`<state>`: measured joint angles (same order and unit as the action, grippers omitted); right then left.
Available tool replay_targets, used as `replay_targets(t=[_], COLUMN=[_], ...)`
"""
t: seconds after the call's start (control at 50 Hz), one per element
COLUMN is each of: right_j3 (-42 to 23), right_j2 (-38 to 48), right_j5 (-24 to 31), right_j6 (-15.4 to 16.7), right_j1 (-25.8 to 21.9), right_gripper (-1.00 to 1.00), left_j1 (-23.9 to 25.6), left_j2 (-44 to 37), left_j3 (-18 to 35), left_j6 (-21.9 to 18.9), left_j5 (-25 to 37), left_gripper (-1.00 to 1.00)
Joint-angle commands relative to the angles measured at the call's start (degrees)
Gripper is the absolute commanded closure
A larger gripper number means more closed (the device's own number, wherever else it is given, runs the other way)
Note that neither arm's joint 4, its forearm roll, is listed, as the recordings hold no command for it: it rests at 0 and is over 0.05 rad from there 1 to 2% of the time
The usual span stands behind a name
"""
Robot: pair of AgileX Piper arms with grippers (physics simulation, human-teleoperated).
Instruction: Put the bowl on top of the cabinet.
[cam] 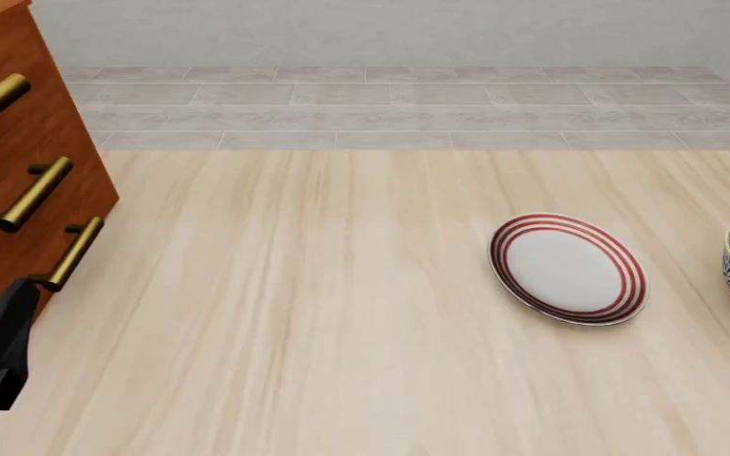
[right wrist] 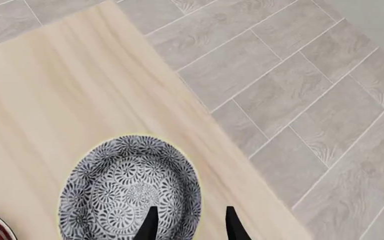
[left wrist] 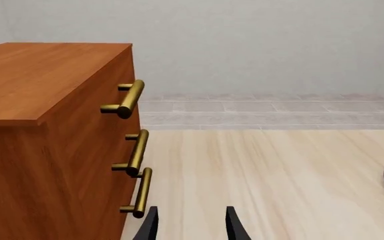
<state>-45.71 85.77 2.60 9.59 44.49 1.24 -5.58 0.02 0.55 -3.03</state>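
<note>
Pre-grasp step: right claw hangs spread and empty over the bowl, probably above its rim. Next: drop, pinch, carry to the cabinet.

Bowl: white, dense dark blue-black floral pattern inside and out, pale yellow rim.
Cabinet: reddish-brown wood grain; handles brass-gold.
Plate: white centre, concentric red rings near the edge.
Table: pale beige wood, faint streaked grain.
Floor: light grey tiles, paler joints.
Fingers of both grippers: black.
</note>
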Motion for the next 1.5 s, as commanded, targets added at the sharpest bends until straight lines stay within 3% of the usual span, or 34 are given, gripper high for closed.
replay_targets(t=[0.02, 1.5], right_j3=[0.7, 1.8], right_j2=[2.9, 14.8], right_j5=[-1.9, -7.8], right_j6=[0.4, 3.8], right_j1=[0.5, 2.2], right_gripper=[-1.00, -1.00], left_j1=[0.0, -0.4], left_j2=[-0.2, 0.5], left_j3=[0.0, 0.0], left_j6=[-0.1, -0.2], left_j5=[-0.1, 0.8], left_gripper=[-1.00, -1.00])
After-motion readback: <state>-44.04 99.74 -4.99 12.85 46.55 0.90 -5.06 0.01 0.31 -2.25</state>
